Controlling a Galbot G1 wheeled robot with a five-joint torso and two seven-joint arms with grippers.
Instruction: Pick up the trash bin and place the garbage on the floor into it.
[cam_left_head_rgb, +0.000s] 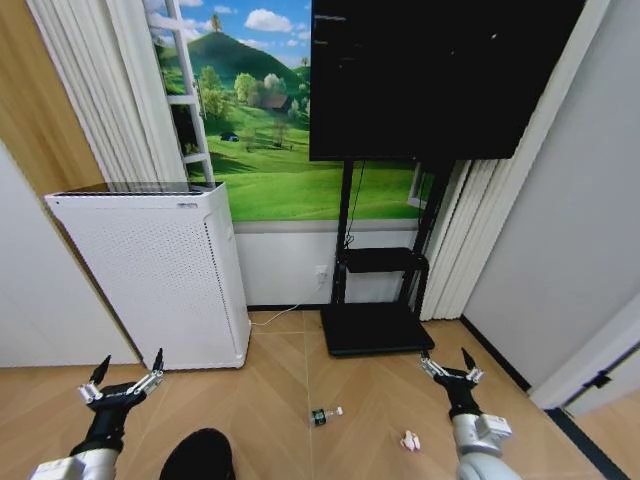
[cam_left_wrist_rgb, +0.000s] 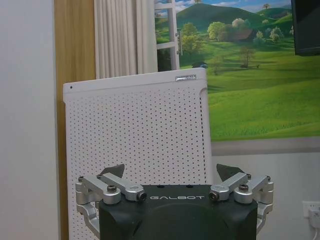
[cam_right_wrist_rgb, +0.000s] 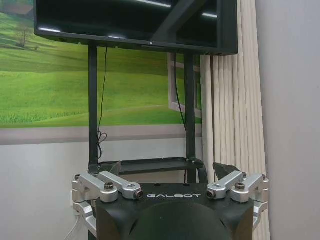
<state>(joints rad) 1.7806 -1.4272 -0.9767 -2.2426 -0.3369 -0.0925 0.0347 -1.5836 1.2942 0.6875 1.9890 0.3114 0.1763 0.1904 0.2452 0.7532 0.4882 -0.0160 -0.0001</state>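
Fingers spread on both grippers above chevron parquet floor (cam_left_head_rgb: 270, 400).

My head cam looks forward-down at floor (cam_left_head_rgb: 280, 400) and wall mural (cam_left_head_rgb: 260, 120). Left wrist cam faces the white appliance (cam_left_wrist_rgb: 140, 150) close; right wrist cam faces the TV stand (cam_right_wrist_rgb: 140, 165). All share the mural.

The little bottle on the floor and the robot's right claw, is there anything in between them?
Only bare wooden floor lies between the bottle and the open right gripper, as the head view shows. A crumpled wrapper lies nearer the robot, off that line.
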